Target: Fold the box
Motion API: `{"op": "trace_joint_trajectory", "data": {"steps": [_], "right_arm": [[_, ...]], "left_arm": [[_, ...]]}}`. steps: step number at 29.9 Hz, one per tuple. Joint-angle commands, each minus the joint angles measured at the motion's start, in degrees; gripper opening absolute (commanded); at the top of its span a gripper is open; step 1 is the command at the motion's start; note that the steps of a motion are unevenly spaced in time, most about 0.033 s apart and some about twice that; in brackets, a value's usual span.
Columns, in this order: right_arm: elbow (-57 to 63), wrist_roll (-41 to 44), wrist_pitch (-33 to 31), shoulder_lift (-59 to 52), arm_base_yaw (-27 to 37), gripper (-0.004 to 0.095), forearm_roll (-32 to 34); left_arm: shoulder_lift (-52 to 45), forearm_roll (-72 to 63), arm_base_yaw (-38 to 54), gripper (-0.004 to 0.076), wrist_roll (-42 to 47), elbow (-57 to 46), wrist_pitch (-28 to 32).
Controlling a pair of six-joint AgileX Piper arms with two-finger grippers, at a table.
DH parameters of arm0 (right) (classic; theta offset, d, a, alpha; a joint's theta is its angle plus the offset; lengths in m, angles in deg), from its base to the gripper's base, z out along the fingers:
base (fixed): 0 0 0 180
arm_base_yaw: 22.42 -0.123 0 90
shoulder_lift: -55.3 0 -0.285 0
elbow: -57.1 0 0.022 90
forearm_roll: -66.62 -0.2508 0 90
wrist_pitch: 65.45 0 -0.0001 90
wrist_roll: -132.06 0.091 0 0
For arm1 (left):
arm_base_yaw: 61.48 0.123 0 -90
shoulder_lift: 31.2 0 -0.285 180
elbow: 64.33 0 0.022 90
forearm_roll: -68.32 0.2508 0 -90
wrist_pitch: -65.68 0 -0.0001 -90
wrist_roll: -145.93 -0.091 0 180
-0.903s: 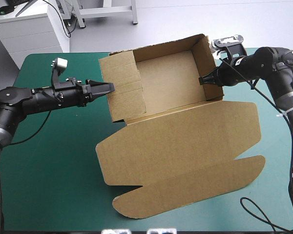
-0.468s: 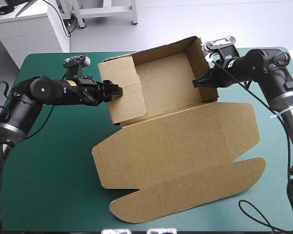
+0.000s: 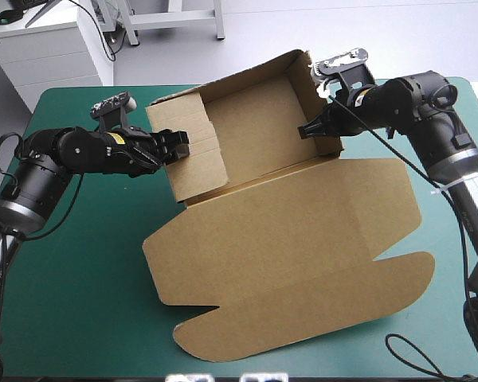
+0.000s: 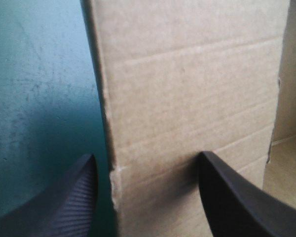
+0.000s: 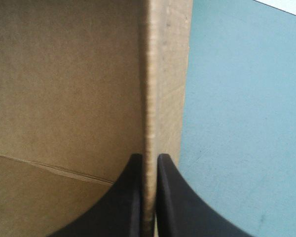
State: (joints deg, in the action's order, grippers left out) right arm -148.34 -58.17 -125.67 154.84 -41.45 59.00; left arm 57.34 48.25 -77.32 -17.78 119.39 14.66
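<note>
The box (image 3: pixel 287 239) sits on the teal-green surface (image 3: pixel 80 263) as an open tray, lid flat. The right hand (image 3: pixel 307 131) is clamped on one raised wall. The left hand (image 3: pixel 179 146), fingers apart, straddles the opposite wall, which probably needs tucking.

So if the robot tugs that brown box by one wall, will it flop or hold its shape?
Probably holds: the box has upright walls and a flat, unsagging lid. Likely light, being a single thin sheet, as the edge pinched in the right gripper shows. It may slide on the smooth teal-green cover.
</note>
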Motion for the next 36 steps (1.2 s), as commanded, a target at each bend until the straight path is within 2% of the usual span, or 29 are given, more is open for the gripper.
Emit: {"op": "trace_joint_trajectory", "data": {"steps": [1,10,14,18,23,36], "right_arm": [[-2.33,1.59,3.88,-2.46,-1.04,-0.0011,-1.59],[-2.33,2.21,3.71,-2.46,-1.04,-0.0011,-1.59],[-2.33,2.38,3.46,-2.46,-1.04,-0.0011,-1.59],[-2.33,2.38,3.46,-2.46,-1.04,-0.0012,-1.09],[-2.33,2.67,3.46,-2.46,-1.04,-0.0011,-0.84],[-2.33,2.67,3.03,-2.46,-1.04,-0.0012,-0.84]], "left_arm": [[-1.45,2.09,-0.39,0.0432,2.24,1.8,3.01],[1.65,3.91,-0.39,0.0432,2.24,1.8,4.38],[3.05,1.18,-0.39,0.0432,1.97,1.8,2.62],[2.83,-2.62,-1.3,0.0426,-1.9,1.8,3.59],[2.78,-1.47,-3.53,0.0404,-2.03,1.8,6.18],[1.03,-1.77,-3.66,0.0403,-2.03,2.41,6.13]]}}
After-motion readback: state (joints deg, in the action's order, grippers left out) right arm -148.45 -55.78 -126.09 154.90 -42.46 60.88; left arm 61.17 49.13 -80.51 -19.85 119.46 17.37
